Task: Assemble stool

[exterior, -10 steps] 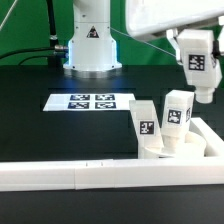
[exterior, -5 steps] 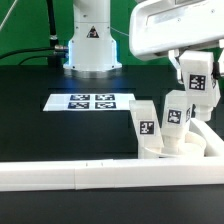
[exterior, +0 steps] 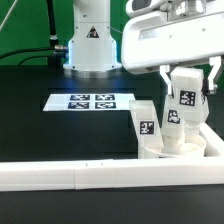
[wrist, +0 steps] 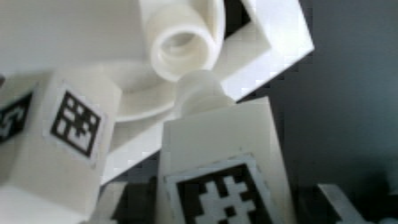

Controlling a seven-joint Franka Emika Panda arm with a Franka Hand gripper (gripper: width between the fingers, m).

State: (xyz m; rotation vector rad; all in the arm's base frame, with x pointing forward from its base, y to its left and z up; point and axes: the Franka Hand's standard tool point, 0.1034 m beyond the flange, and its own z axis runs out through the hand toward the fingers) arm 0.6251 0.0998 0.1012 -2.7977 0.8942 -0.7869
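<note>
Gripper (exterior: 186,88) is clamped on the third leg (exterior: 185,95), hovering at 12 o'clock over the seat (exterior: 178,152), where two legs (exterior: 146,122) already stand, right of the marker board (exterior: 92,102) at 9.

gripper (exterior: 187,72) over the seat, fingers clamped on a tagged white leg (exterior: 186,92), two more tagged legs (exterior: 146,122) standing in the round seat (exterior: 177,149), marker board (exterior: 80,101) flat on black table (exterior: 40,130), white border rail (exterior: 70,173) in front
</note>
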